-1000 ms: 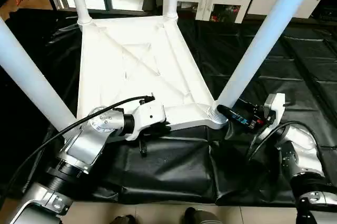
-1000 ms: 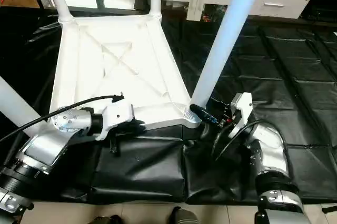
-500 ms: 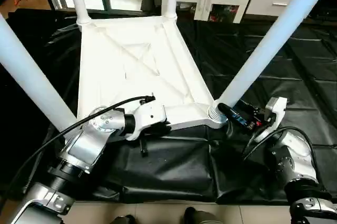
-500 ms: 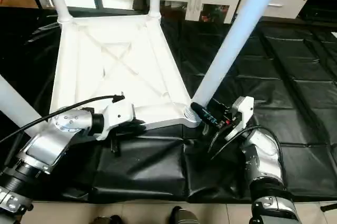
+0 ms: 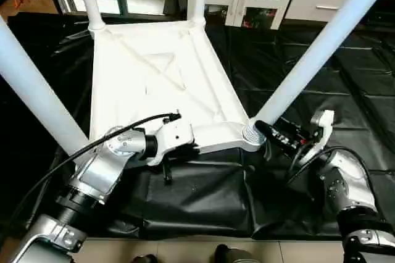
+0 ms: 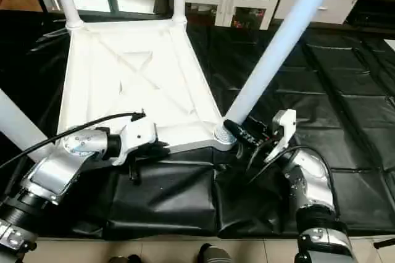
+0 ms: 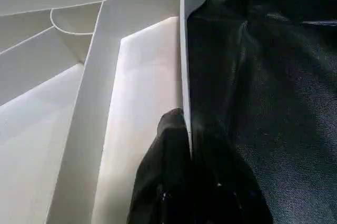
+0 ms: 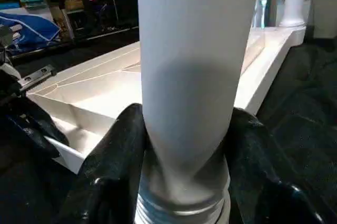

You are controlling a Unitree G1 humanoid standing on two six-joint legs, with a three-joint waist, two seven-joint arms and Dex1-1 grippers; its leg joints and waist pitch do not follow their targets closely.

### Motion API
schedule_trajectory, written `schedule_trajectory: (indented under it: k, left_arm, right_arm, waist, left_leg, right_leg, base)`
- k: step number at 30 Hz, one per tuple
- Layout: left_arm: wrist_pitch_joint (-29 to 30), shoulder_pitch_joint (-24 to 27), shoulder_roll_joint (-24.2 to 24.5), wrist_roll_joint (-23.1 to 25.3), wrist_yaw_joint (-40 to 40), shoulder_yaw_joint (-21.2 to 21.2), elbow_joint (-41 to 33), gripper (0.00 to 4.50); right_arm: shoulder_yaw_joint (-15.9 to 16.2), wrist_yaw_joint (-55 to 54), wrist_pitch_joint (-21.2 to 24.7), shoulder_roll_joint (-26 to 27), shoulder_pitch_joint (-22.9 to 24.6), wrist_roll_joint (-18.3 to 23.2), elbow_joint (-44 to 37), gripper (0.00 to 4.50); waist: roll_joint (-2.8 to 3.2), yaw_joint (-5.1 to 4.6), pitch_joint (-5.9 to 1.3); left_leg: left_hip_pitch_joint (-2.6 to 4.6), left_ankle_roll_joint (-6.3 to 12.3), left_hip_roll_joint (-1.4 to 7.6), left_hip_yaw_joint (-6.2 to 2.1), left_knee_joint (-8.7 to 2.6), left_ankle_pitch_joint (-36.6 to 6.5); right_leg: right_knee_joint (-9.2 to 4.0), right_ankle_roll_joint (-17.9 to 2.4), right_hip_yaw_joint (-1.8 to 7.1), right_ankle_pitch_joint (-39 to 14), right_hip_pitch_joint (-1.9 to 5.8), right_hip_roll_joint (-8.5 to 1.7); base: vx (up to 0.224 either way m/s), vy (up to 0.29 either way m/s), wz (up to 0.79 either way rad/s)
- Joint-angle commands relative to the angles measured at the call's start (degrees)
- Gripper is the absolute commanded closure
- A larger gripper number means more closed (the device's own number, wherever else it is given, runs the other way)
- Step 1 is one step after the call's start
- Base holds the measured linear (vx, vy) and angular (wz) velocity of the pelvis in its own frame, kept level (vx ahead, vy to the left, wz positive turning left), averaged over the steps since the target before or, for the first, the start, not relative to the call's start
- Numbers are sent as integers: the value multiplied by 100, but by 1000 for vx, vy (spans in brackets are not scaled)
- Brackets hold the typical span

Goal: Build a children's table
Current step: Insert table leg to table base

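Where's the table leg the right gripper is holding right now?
The leg stands at the near right corner of the upturned table top, leaning up and rightward in the head views. The right gripper clasps its base, just above the corner socket.

Even indoor light, soft shadows, glossy sheen on black sheet [image 5: 345, 71]

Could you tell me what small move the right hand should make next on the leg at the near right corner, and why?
Probably keep twisting the leg into its socket. The right hand is closed around the leg's base, where silver thread rings show above the socket, so it looks not fully seated. The left hand is shut on the table top's near rim, steadying it.
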Motion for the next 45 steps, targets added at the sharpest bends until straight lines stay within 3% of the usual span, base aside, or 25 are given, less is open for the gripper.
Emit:
schedule_trajectory:
  k: [1,7,12,21,37,41,43,44,45]
  left_arm:
    - [59,178,-22,46,-49,-203,212,450]
    - [64,188,-8,51,-62,-214,198,450]
    - [55,177,-11,67,-65,-229,218,450]
    - [53,169,-6,90,-82,-259,241,450]
    - [82,215,-8,95,-79,-259,176,450]
    - [160,206,-31,123,6,-239,195,450]
    - [430,195,-130,148,209,-185,125,450]
    - [430,195,-130,148,209,-185,125,450]
    - [859,175,-372,191,577,-115,-32,450]
  right_arm:
    - [409,-44,547,-99,388,-503,523,265]
    - [549,-34,720,-202,378,-685,475,265]
    - [753,-51,252,-310,342,-1004,575,265]
    - [1073,67,124,-464,343,-1245,597,265]
    - [1140,69,54,-399,428,-1250,589,265]
    - [1014,-813,-48,-238,358,-1326,734,265]
    - [895,-1508,-87,-108,257,-1363,838,265]
    - [895,-1508,-87,-108,257,-1363,838,265]
    - [759,-2198,-54,59,170,-1357,912,265]
  waist:
    - [9,-18,-95]
    - [2,-19,-97]
    - [-11,-32,-87]
    - [-16,-52,-86]
    - [-34,-51,-77]
    - [-21,-71,-74]
    - [15,-151,-21]
    - [15,-151,-21]
    - [29,-194,-15]
  left_leg:
    - [209,-271,464,-355,-583,-3438]
    - [200,-280,467,-355,-585,-3409]
    - [215,-317,459,-374,-584,-3612]
    - [211,-339,459,-382,-597,-3696]
    - [221,-332,463,-386,-609,-3749]
    - [209,-356,454,-408,-620,-3837]
    - [199,-501,446,-493,-674,-4291]
    - [199,-501,446,-493,-674,-4291]
    - [229,-592,463,-526,-720,-4570]
  right_leg:
    - [-467,-797,170,-3239,-105,-289]
    - [-466,-793,170,-3213,-104,-289]
    - [-498,-663,162,-3529,-132,-293]
    - [-492,-649,155,-3425,-134,-278]
    - [-511,-607,165,-3494,-145,-282]
    - [-515,-557,151,-3635,-142,-285]
    - [-526,-439,66,-3894,-134,-280]
    - [-526,-439,66,-3894,-134,-280]
    - [-492,-459,-5,-3628,-90,-251]
  base:
    - [0,0,0]
    - [0,0,0]
    - [0,0,0]
    - [0,0,0]
    - [0,0,0]
    - [0,0,0]
    - [0,0,0]
    - [0,0,0]
    - [0,0,0]
